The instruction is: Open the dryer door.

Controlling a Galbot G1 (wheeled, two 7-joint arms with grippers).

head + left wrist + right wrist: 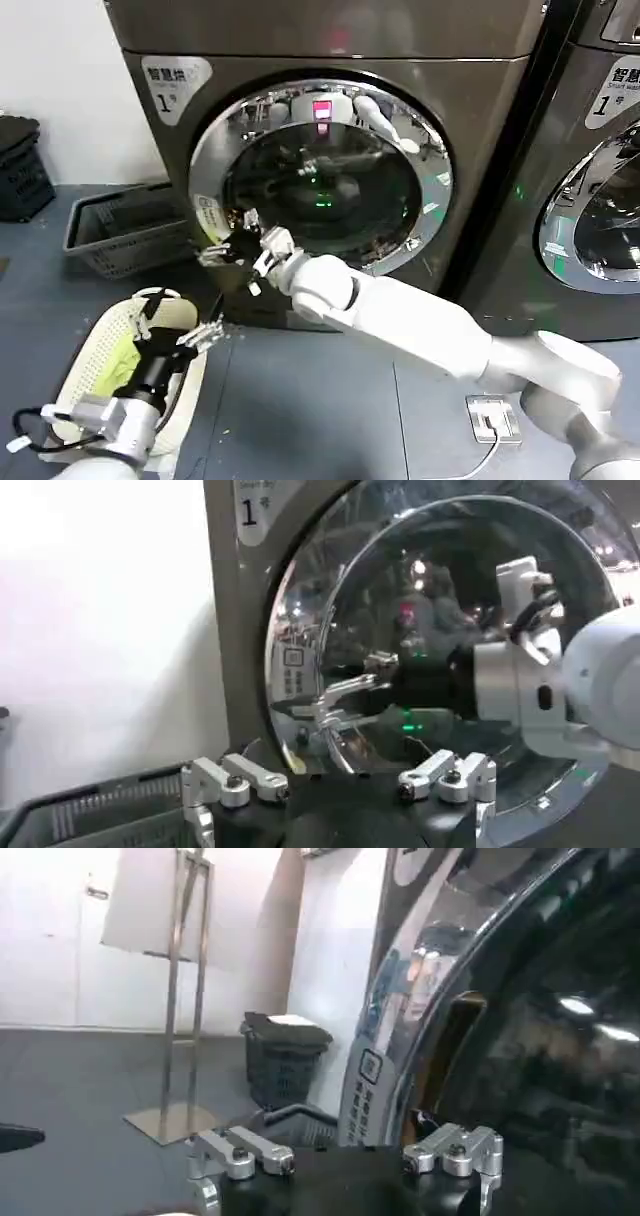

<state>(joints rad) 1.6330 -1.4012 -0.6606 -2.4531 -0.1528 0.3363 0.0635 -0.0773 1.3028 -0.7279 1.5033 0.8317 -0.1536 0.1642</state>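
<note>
Chrome rim of the dryer door (425, 190) fills the machine's front; my right gripper (228, 247), fingers spread, reaches its left edge. Left gripper (205, 333) waits low, unclenched; door latch hidden.

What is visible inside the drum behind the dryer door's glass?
Through the dryer door, the dark glass shows mostly reflections and a green light; drum contents cannot be made out. The right tool sits at the rim's left edge.
</note>
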